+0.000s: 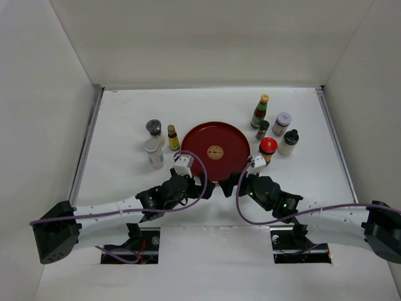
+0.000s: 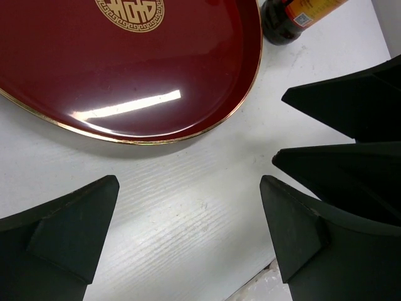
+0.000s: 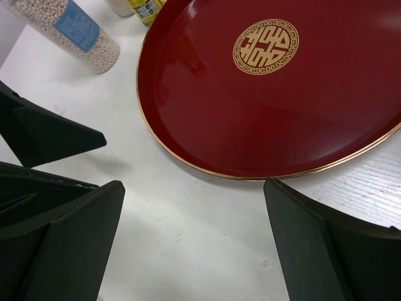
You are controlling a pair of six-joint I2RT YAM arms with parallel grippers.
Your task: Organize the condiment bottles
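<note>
Condiment bottles (image 1: 262,129), eight in all, stand upright on the white counter (image 1: 125,182) in two groups on either side of one round red lacquer tray with a gold rim (image 1: 195,139).

Three are to the tray's left: a grey-lidded jar (image 1: 153,127), a slim amber bottle with a yellow cap (image 1: 173,137) and a silver-capped white bottle (image 1: 154,152). Five are to its right: a tall green bottle with an orange cap (image 1: 260,111), a small dark-capped bottle (image 1: 262,130), a pale-lidded jar (image 1: 281,123), a black-capped white bottle (image 1: 288,142) and a red-capped bottle (image 1: 267,149), the last just beside the tray's rim.

Two arms meet at the tray's near edge. The left claw (image 2: 188,188) and the right claw (image 3: 194,188) are both spread wide, holding nothing, low over bare counter and close to each other.

Only the overhead camera shows all eight bottles and their caps. The left wrist camera shows just the dark foot of one orange-labelled bottle (image 2: 282,25), cap out of frame, and the right claw's black fingers at its right edge. The right wrist camera shows the white bottle's pale granular contents, whose grain cannot be made out from above, and its blue label, which is harder to make out from there. Both wrist views also show the tray's gold emblem (image 3: 266,45).
</note>
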